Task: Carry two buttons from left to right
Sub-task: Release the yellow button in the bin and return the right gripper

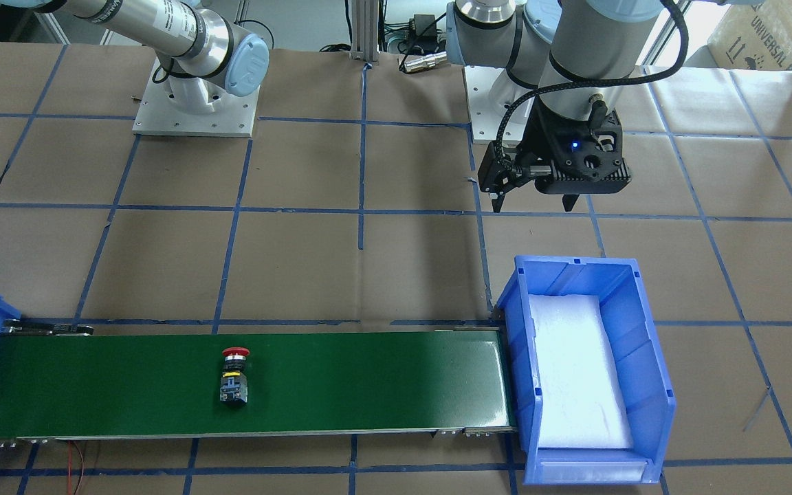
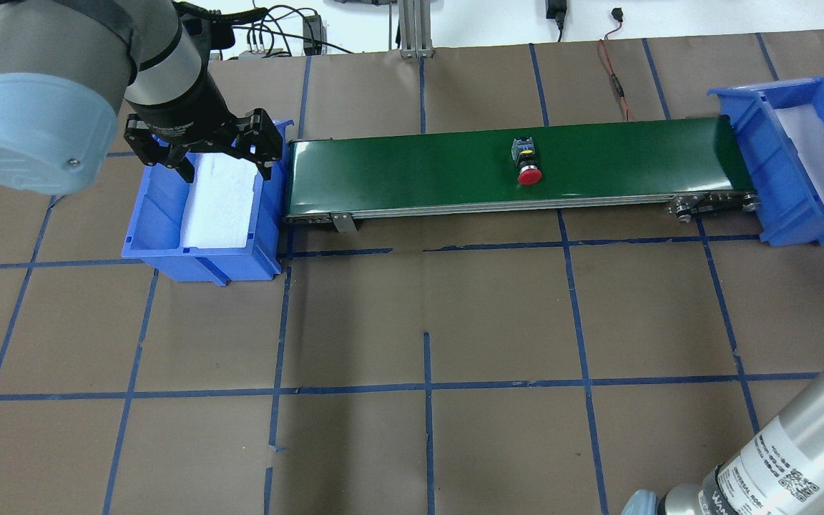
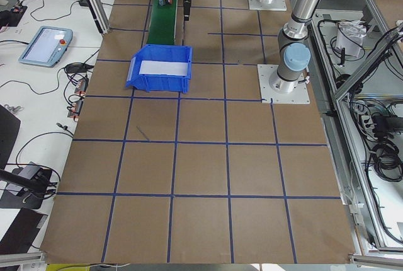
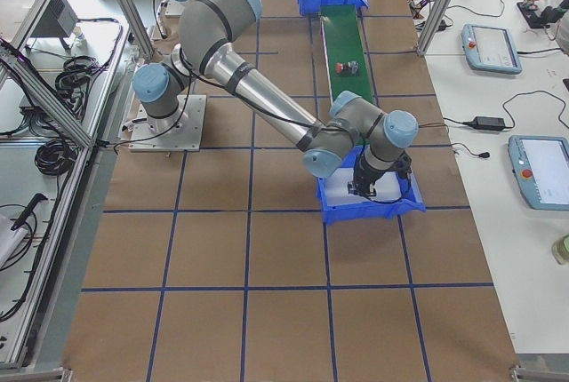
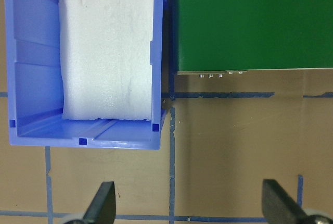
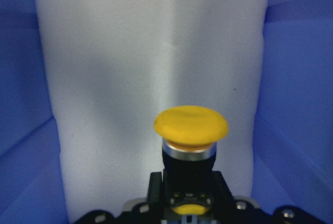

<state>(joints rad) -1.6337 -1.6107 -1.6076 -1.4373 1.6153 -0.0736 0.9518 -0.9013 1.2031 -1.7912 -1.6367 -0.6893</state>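
The red button [image 1: 234, 375] lies on its side in the middle of the green conveyor belt [image 1: 368, 385]; it also shows in the overhead view [image 2: 528, 164]. The yellow button [image 6: 191, 130] is held in my right gripper [image 6: 190, 214], which is shut on its black body above the white foam of the right blue bin [image 2: 777, 186]. My left gripper [image 2: 227, 168] is open and empty. It hangs over the near edge of the left blue bin [image 2: 154, 247], whose white foam [image 5: 106, 47] has nothing on it. The left fingertips [image 5: 102, 203] stand wide apart.
The belt runs between the two blue bins. The brown table [image 2: 426, 322] is marked with blue tape lines. The arm bases [image 1: 196, 103] stand on plates at the robot's side. Red wires [image 2: 616, 79] lie beyond the belt.
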